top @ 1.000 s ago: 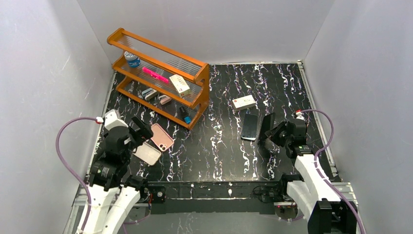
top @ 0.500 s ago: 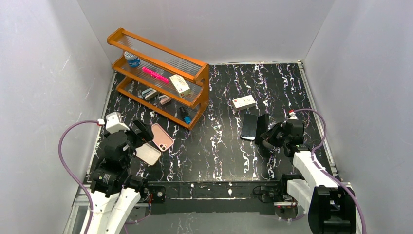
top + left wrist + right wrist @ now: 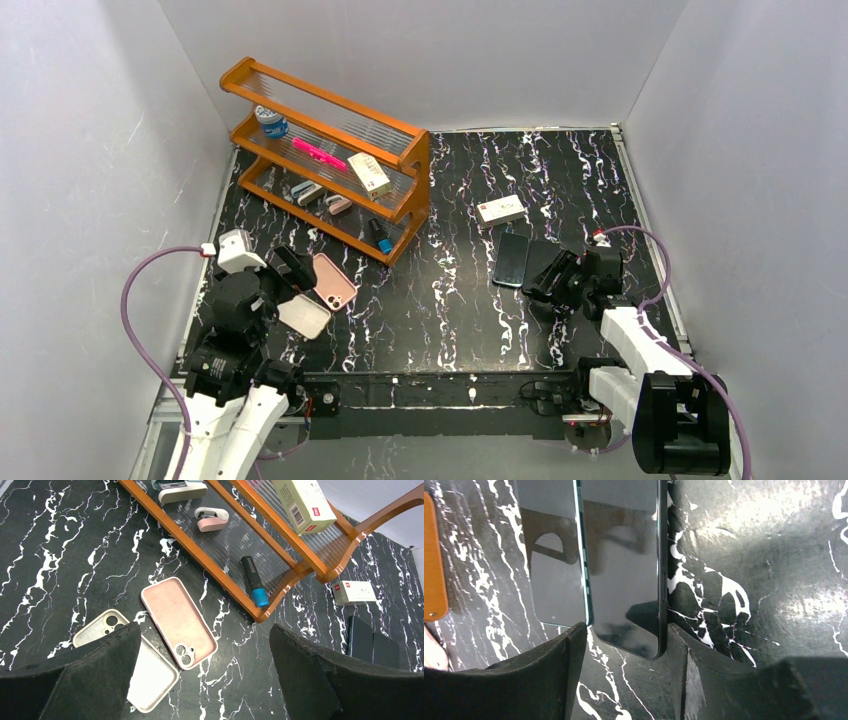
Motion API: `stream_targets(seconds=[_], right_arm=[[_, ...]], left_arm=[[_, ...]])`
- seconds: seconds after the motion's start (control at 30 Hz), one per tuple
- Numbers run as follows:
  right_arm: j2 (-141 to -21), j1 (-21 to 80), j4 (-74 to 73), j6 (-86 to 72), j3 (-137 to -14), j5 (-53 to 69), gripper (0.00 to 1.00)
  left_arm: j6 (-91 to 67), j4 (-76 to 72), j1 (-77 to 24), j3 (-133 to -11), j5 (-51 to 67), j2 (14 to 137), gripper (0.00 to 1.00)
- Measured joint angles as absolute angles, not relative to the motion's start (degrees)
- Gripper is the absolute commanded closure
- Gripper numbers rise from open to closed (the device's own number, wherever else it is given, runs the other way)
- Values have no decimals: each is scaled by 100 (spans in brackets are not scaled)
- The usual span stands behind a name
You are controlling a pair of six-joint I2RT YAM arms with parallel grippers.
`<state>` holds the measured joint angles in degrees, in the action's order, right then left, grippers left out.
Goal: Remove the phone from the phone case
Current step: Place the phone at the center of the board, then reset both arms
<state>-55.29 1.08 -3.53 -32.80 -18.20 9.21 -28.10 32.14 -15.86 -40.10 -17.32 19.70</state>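
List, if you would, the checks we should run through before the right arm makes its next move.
1. Right pincer open: ok, straddling the right dark slab.
2. That slab flat on the table, beside the left dark slab: ok.
3. Phone out of its case: cannot tell; both slabs look alike.
4. Left pincer open and empty: ok, above the pink case.
5. White box apart from both slabs: ok.

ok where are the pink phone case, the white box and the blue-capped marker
pink phone case (image 3: 179,622), left wrist view, middle of its flat face
white box (image 3: 355,592), left wrist view, middle of its top face
blue-capped marker (image 3: 252,579), left wrist view, its black barrel
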Motion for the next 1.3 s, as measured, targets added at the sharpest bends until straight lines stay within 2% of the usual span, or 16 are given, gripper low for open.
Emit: stream_targets(seconds=[0.07,0.13,0.27,0.5,0.67,0.87,1.3], right_arm=[[-5596,106,-423,-3280,-1820,864,25],[-5605,97,-497,-3297,-1881,781,13],[-5507,86,-797,-3306,-2058,572,2],[-4405,82,-2003,-3363,-2705,60,1],[-3247,82,-2869,-3242,-4123,-873,1],[-2810,239,-3350,-2779,-5784,-2029,1],[-1903,580,-3450,-1887,-5387,-2582,1]], left_arm=[[-2810,3214,-1586,-4010,-1706,1970,2],[-2810,3218,-1586,-4010,-1695,1973,2],[-2812,3308,-1586,-4069,-1695,1990,2],[-2729,3743,-1586,-4915,-1918,2060,2],[-2423,3988,-1586,-5916,-2412,2110,2],[-2141,4180,-1586,-6753,-2947,2117,2],[-2123,4340,-1586,-6589,-3297,2104,2]])
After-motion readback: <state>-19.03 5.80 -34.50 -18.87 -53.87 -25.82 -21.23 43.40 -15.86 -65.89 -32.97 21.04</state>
